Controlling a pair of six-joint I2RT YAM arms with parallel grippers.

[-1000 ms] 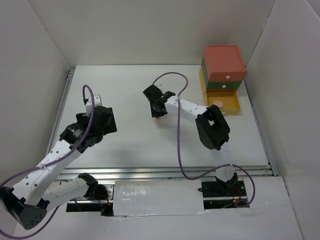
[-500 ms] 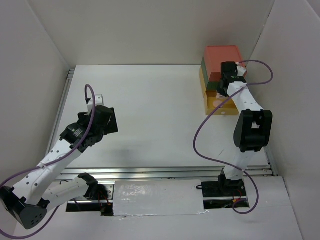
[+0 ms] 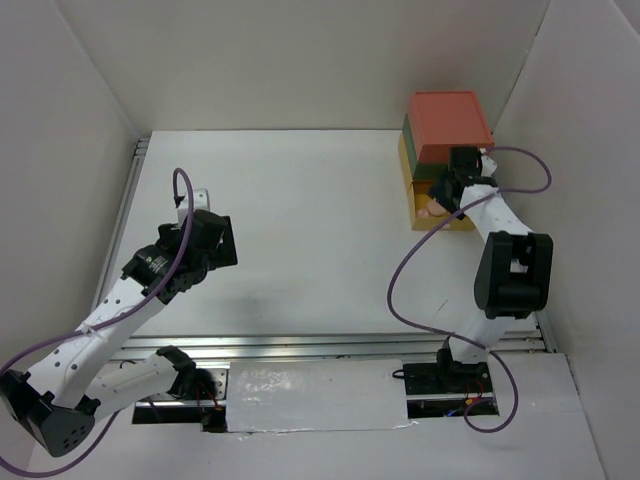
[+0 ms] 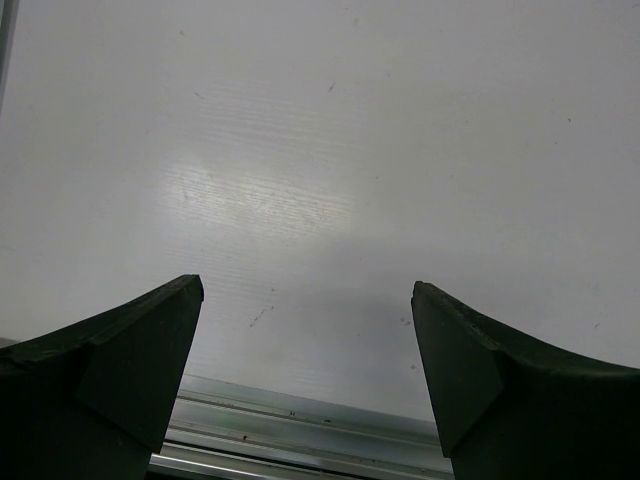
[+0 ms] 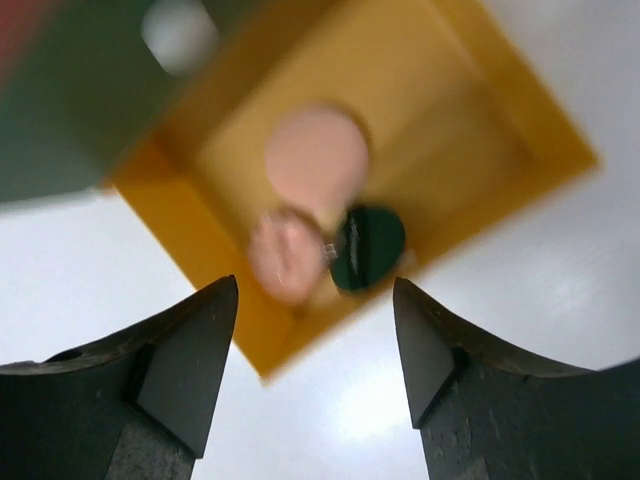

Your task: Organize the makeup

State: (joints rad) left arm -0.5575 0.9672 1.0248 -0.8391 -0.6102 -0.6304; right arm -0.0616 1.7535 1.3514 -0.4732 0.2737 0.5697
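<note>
While both arms' jaws hang parted and empty, we judge the pink compact (image 5: 285, 258) in the yellow drawer (image 5: 470, 100) light, rigid, slick (pinch across its rim).

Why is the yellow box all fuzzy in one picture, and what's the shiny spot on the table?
Right wrist view: the yellow drawer and the round compacts inside look smeared, probably camera motion or poor focus. Left wrist view: a bright glare on the white table. Top view: sharp, evenly lit.
</note>
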